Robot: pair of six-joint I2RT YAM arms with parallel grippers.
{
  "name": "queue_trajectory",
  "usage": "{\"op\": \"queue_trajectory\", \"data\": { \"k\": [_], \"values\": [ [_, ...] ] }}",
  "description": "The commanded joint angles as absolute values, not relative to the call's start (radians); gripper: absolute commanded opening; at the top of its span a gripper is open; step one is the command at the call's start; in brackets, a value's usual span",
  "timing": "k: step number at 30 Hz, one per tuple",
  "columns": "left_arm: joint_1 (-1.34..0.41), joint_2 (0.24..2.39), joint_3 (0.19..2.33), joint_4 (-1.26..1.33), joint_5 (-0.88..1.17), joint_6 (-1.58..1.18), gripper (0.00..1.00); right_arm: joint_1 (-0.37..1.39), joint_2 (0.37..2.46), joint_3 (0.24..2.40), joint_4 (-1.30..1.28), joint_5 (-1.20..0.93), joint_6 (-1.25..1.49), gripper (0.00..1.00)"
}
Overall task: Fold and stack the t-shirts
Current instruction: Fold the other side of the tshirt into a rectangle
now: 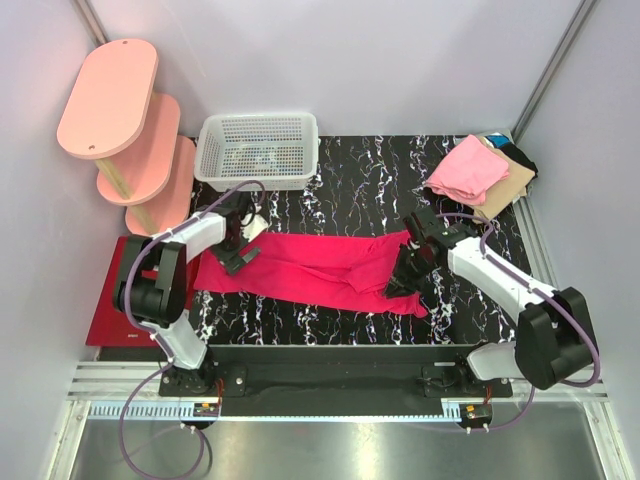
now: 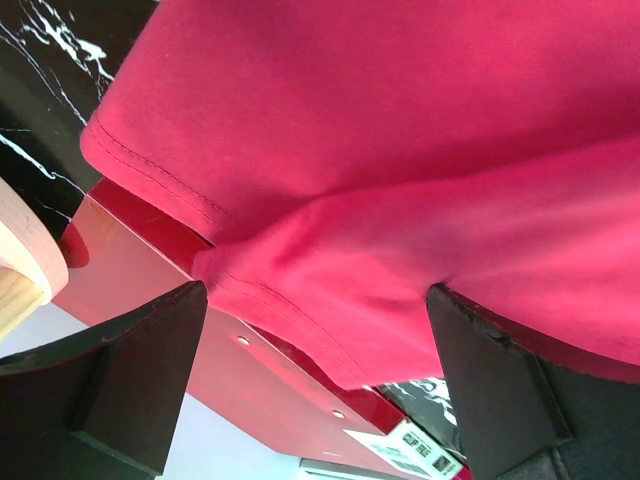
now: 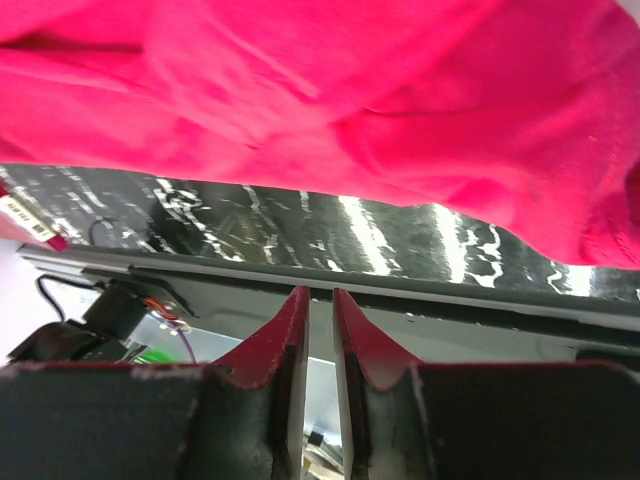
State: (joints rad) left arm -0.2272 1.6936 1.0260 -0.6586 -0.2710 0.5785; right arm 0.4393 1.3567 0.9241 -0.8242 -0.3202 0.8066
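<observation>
Left gripper [image 2: 315,305]: I saw fingers spread wide, straddling the magenta-red t-shirt [image 2: 400,150] hem. Right gripper [image 3: 320,300]: nearly pressed together, empty. Sticker [image 2: 415,447] at 6 o'clock, unreadable.

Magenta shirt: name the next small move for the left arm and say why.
Probably close the left pincer on the hem of the magenta shirt. In the left wrist view it stands wide open with the stitched hem edge showing in the gap, so a grip looks ready. The right pincer is all but shut with no cloth in it, so it offers no hold yet.
</observation>
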Motion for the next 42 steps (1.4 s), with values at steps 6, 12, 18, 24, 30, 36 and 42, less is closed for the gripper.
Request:
{"op": "queue_trajectory", "data": {
  "k": [6,12,18,24,30,36,42],
  "values": [
    [-0.173,1.707,1.034,-0.586,-0.319,0.624,0.99,0.434,1.472,0.908,-0.821,-0.273,0.761,0.20],
    [-0.169,1.692,0.953,-0.520,-0.327,0.635,0.99,0.428,1.486,0.881,-0.866,-0.238,0.756,0.16],
    [-0.149,1.687,0.914,-0.476,-0.330,0.652,0.99,0.413,1.466,0.859,-0.919,-0.163,0.735,0.15],
    [-0.112,1.655,0.890,-0.448,-0.342,0.712,0.99,0.359,1.549,0.887,-0.897,-0.074,0.692,0.13],
    [-0.104,1.631,0.902,-0.476,-0.342,0.727,0.99,0.311,1.696,0.910,-0.805,-0.110,0.660,0.10],
    [-0.109,1.617,0.937,-0.562,-0.280,0.680,0.99,0.284,1.752,0.897,-0.755,-0.083,0.649,0.03],
    [-0.225,1.525,0.969,-0.796,-0.171,0.591,0.99,0.201,1.713,1.083,-0.854,0.020,0.653,0.02]
  ]
}}
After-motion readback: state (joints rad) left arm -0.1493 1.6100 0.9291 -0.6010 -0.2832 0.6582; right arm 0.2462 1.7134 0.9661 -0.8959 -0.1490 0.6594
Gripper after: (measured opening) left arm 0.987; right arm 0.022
